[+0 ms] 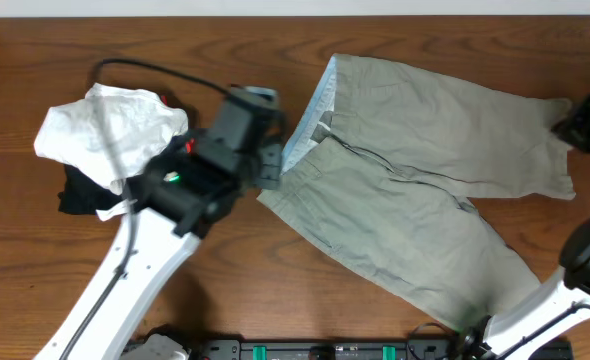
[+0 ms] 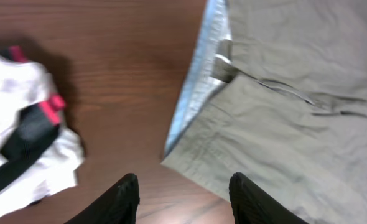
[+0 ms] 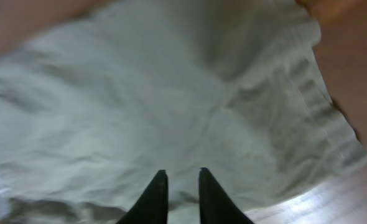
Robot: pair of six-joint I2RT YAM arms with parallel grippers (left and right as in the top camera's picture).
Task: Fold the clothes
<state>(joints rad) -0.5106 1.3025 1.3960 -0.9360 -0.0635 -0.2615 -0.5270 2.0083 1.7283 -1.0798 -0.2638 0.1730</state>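
shorts: khaki grey-green pair (image 1: 425, 180), flat on the counter (image 1: 15, 280), centre-right. Waist end twd the left, one leg runs to the right edge, other leg twd the bottom right.
waistband: pale blue inside (image 2: 196, 81) shows along the left edge; zip fly (image 2: 283, 87) just right of it.
my left claw: (image 2: 183, 186) part open, nothing betw the fingers. Hangs over the waist's lower left corner; bare wood and the cloth edge show in the gap. It's well clear of the cloth.
my right claw: (image 3: 182, 177) narrow, only a slim gap betw the fingers. Sits over the hem end of the upper leg, cloth fills the wrist view. It's above the cloth, not pinching it; view is blurry.
pile: white garments (image 1: 105, 130) w/ a black piece (image 1: 85, 195) and a red bit (image 2: 53, 102), left side of the counter, apart from the shorts, partly under my left arm.
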